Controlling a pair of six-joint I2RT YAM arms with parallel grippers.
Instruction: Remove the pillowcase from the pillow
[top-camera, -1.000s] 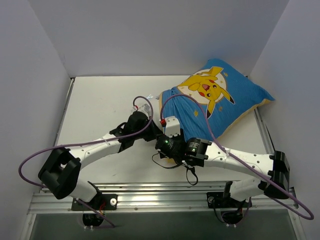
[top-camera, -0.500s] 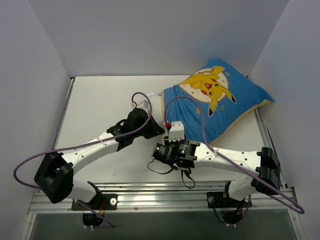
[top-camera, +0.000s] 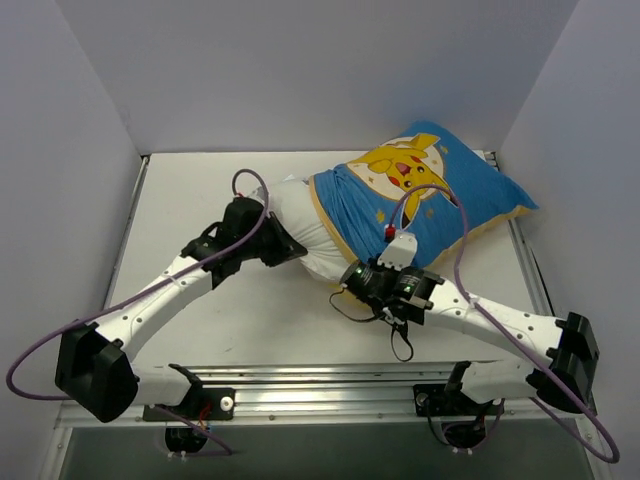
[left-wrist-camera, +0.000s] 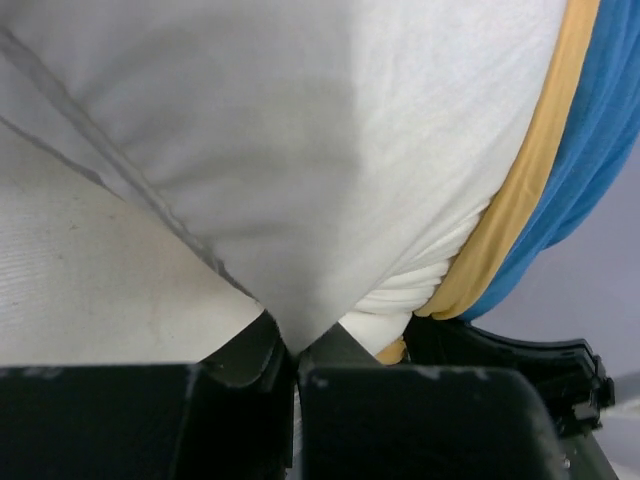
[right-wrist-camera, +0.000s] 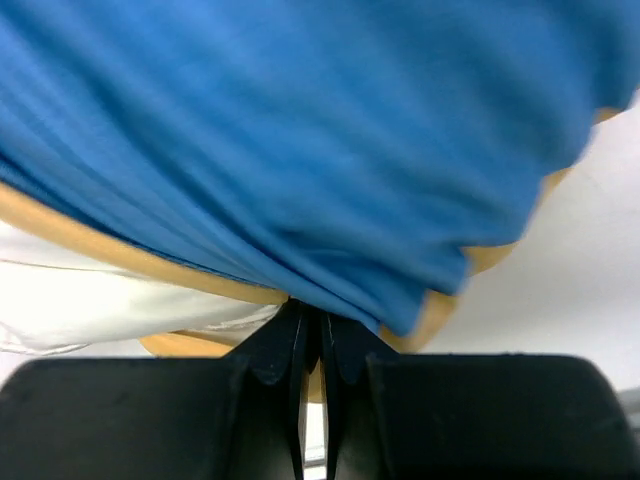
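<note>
Two grips: shows left hand clamped on the white pillow's bare end, right hand clamped on the blue pillowcase's yellow-trimmed edge, atop a white counter.

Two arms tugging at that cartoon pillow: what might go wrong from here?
1. The left pincer pinches only a small fold of the plump white pillow, so it may slip free under a pull.
2. The right pincer grips the blue fabric pillowcase at its yellow trim, right beside white fabric. It may have caught the pillow too, dragging both together.
</note>
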